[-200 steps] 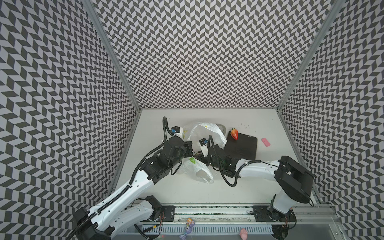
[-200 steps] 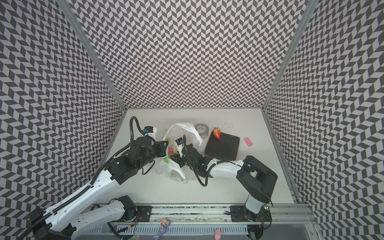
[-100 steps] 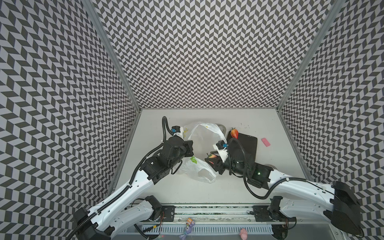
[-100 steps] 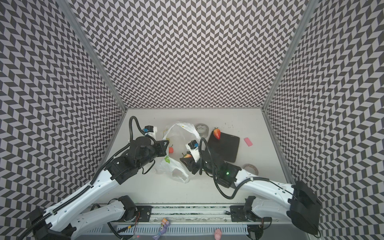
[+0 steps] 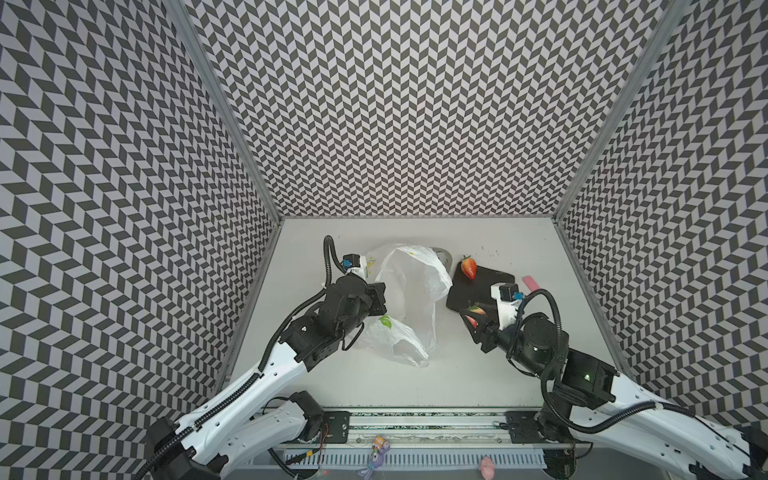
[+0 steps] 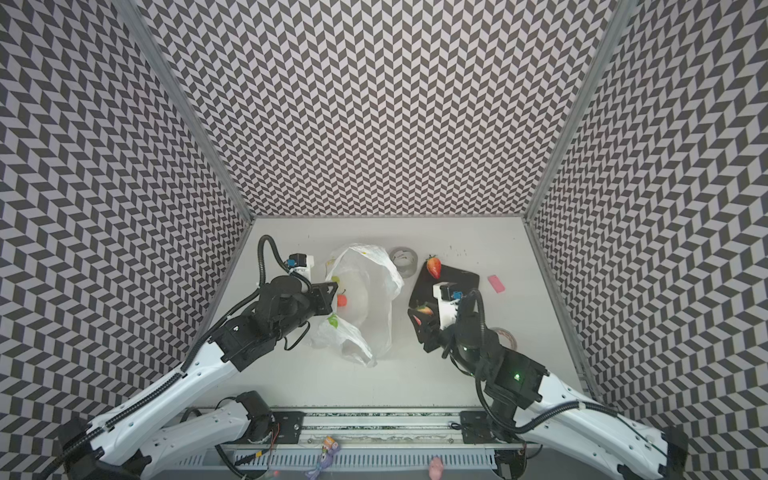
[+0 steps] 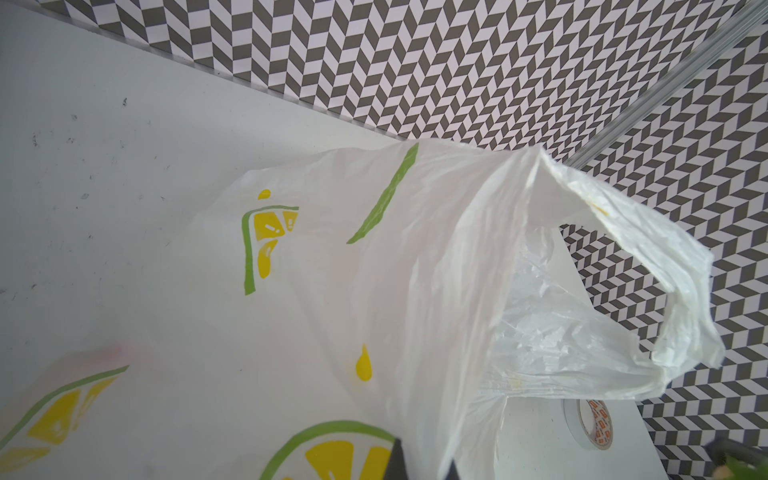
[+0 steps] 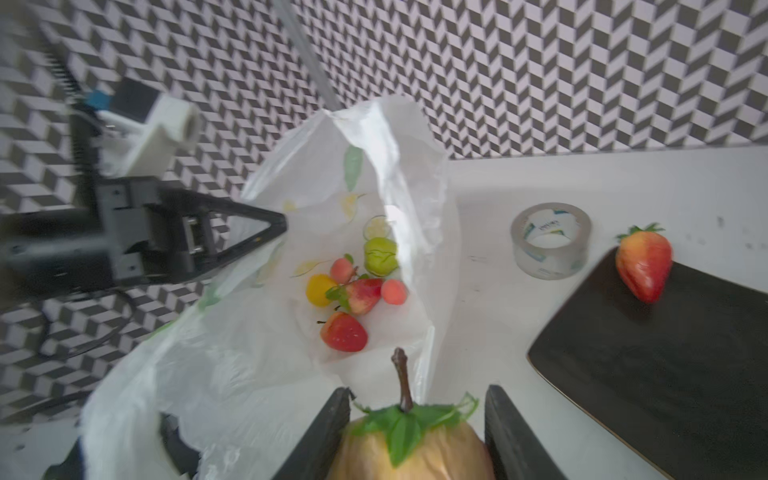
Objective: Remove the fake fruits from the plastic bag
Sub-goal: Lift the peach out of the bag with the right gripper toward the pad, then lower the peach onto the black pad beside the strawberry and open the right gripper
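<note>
Jaws, left gripper [image 8: 272, 226]: clenched on bag [image 5: 415, 274] rim.
Jaws, right gripper [image 8: 415, 399]: grasping strawberry [image 8: 415, 453], outside bag.
Bag: open; strawberries [image 8: 344, 332], small round fruits [image 8: 393, 291] inside.
Black tray [image 8: 665, 374]: one strawberry [image 8: 643, 259] on it.

strawberry [image 8: 415, 453] cut off, tape roll [image 5: 445, 257] half-hidden

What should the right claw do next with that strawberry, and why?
Probably lower the strawberry onto the black mat and let go. The right claw holds it outside the bag, and one strawberry already lies on that mat.
</note>
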`<state>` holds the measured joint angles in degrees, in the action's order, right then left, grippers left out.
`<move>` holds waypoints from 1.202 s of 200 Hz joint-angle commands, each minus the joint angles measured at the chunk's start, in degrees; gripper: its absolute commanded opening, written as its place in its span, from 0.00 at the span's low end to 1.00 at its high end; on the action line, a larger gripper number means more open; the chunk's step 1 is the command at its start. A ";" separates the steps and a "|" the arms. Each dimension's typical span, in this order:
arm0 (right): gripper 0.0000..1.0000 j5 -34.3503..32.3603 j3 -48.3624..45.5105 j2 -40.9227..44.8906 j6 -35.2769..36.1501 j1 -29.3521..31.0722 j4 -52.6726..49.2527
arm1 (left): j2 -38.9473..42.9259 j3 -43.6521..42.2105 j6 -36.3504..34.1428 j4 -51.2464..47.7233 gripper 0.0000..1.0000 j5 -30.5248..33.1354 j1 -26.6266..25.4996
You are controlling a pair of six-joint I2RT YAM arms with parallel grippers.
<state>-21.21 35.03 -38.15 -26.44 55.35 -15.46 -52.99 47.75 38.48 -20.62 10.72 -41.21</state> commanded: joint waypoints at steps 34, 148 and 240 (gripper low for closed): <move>0.28 -0.64 -2.29 -9.84 -11.07 -19.43 8.58 | 1.49 -0.25 -0.16 0.82 0.00 0.10 0.21; 0.28 9.45 10.19 -52.77 -7.14 -40.56 34.01 | 1.78 -1.05 -0.03 2.24 0.00 -2.14 0.10; 0.31 12.52 16.55 -66.38 -8.99 -42.63 34.00 | 2.02 -0.99 -0.47 1.95 0.00 -2.46 0.15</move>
<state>-9.37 49.91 -102.32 -34.26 12.82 16.10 -52.03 47.03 38.44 -19.64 8.25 -41.21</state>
